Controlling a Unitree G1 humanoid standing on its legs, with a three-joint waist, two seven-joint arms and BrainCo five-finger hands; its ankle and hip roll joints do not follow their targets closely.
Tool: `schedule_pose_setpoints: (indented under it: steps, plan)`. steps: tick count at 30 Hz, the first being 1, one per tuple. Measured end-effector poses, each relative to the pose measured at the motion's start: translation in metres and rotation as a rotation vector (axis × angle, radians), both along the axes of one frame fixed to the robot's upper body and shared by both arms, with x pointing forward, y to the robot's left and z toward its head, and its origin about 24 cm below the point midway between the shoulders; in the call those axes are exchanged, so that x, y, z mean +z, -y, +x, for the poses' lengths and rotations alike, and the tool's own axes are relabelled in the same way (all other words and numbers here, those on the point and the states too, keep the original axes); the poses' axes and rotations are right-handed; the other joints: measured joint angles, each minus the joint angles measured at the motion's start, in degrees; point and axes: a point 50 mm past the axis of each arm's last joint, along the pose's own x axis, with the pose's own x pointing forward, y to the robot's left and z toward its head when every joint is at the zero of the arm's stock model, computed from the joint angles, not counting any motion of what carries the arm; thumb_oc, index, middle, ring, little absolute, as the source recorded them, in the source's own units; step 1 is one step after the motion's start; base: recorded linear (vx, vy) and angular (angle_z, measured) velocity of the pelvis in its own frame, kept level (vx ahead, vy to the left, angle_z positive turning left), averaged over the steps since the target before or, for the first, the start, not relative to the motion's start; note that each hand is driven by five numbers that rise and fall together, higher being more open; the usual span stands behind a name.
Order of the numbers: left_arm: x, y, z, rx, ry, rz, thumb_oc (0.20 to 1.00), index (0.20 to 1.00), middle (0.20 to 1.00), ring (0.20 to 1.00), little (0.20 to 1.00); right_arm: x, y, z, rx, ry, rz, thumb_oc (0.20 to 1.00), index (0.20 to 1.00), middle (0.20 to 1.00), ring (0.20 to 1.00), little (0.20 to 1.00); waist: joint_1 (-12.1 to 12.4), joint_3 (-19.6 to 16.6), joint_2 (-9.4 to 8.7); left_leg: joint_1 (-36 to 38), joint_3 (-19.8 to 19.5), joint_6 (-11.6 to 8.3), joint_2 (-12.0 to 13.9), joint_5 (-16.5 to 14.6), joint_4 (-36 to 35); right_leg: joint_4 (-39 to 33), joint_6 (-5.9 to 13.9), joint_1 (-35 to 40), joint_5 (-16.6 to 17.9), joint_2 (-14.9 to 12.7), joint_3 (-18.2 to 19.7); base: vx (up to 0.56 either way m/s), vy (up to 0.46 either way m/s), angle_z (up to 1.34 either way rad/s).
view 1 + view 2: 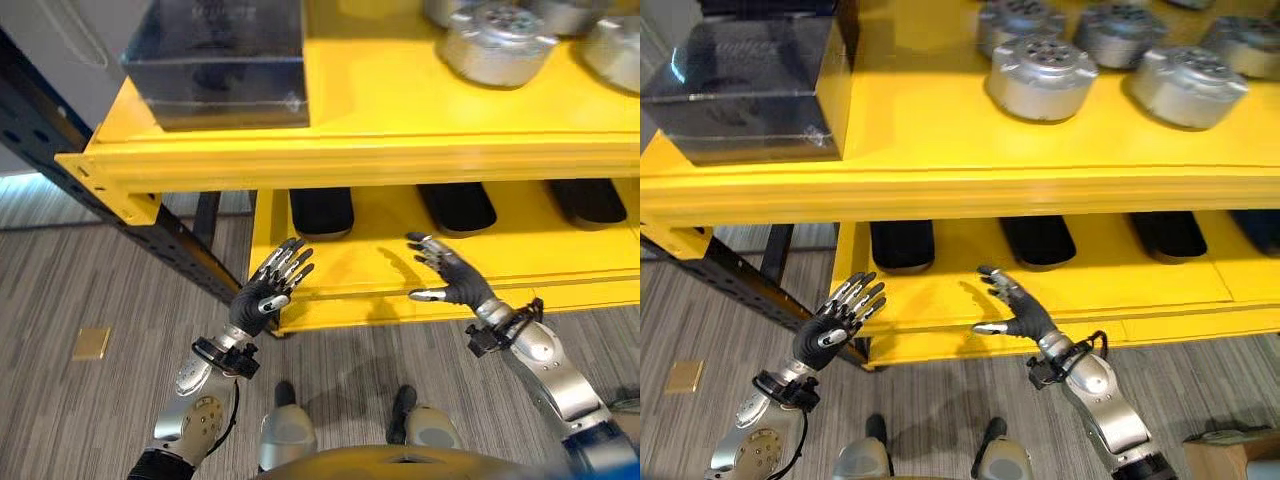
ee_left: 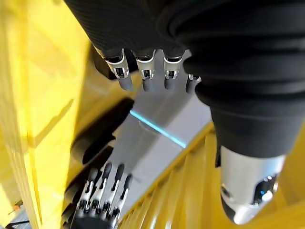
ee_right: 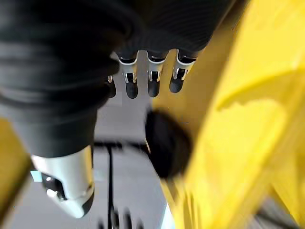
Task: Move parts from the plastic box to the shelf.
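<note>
The dark plastic box (image 1: 750,90) at ten o'clock is cut off by the top edge, and its contents cannot be made out. Several round metal parts (image 1: 1040,78) at one o'clock run off the top and right edges. The black trays (image 1: 902,244) below sit half hidden under the upper shelf (image 1: 960,185).

Both arms reach forward and upward. The left hand (image 1: 262,293) is raised with fingers spread straight. The right hand (image 1: 447,274) is raised too, palm turned inward, fingers straight, thumb apart.
</note>
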Motion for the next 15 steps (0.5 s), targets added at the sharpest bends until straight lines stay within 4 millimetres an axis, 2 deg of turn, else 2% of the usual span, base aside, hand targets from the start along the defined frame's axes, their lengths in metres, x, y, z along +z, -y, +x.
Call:
schedule_pose_setpoints:
  steps: [6, 11, 15]
  plan:
    - [-0.007, -0.001, -0.013, -0.013, -0.016, 0.041, 1.000, 1.000, 1.000, 1.000, 1.000, -0.018, 0.018, -0.009, -0.133, -0.055, -0.004, 1.000, 1.000, 1.000, 1.000, 1.000, -1.83, -2.78, 1.75, 1.08, 2.77, 0.12, -0.40, 0.04, -1.87, -3.96, 0.59, 0.48, 2.29, 0.26, 2.02, -0.03, 0.034, -0.22]
    - [-0.013, -0.011, -0.024, 0.031, -0.052, 0.049, 1.000, 1.000, 1.000, 1.000, 1.000, -0.027, 0.024, -0.015, -0.177, -0.088, -0.003, 1.000, 1.000, 1.000, 1.000, 1.000, -1.45, -3.38, 2.13, 2.77, 3.36, -0.03, -0.34, 0.30, -3.12, -6.64, 1.01, 2.48, 3.11, 0.77, 2.05, -0.01, 0.003, -0.05]
    - [-0.014, -0.017, -0.030, 0.059, -0.065, 0.053, 1.000, 1.000, 1.000, 1.000, 1.000, -0.025, 0.028, -0.014, -0.206, -0.081, 0.039, 1.000, 1.000, 1.000, 1.000, 1.000, -0.94, -3.54, 2.19, 2.98, 3.30, -0.03, -0.79, 0.75, -3.86, -8.69, 0.96, 3.05, 4.42, 1.08, 1.92, 0.00, 0.000, 0.00]
